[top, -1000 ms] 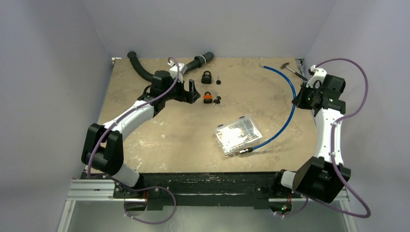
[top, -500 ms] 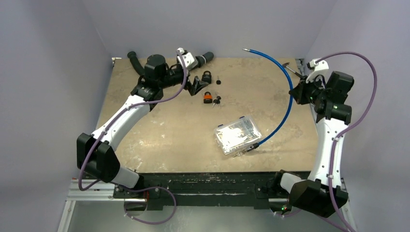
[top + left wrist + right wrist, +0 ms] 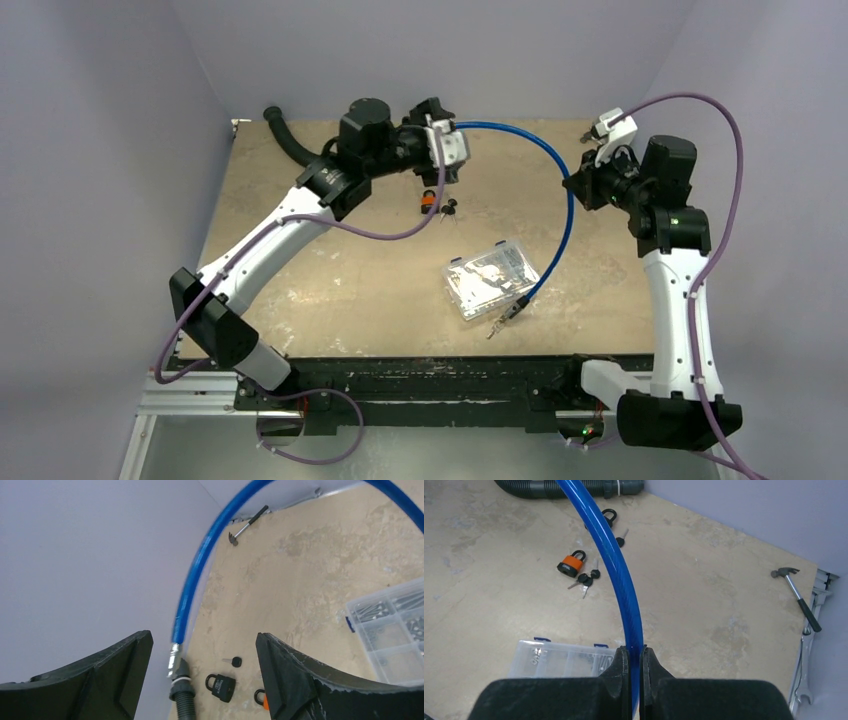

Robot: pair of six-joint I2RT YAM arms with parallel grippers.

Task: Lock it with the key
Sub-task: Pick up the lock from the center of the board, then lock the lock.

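Right wrist, clearer than overhead: jaws tight on blue hose.

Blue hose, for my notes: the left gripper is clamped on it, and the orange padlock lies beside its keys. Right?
No: the right gripper is clamped on the blue hose, as the right wrist view shows. The orange padlock does lie beside its keys.

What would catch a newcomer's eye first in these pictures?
A blue hose arches through the air, pinched in the shut right gripper, its far end near the open left gripper. On the table toward the far edge, an orange padlock lies beside its keys.
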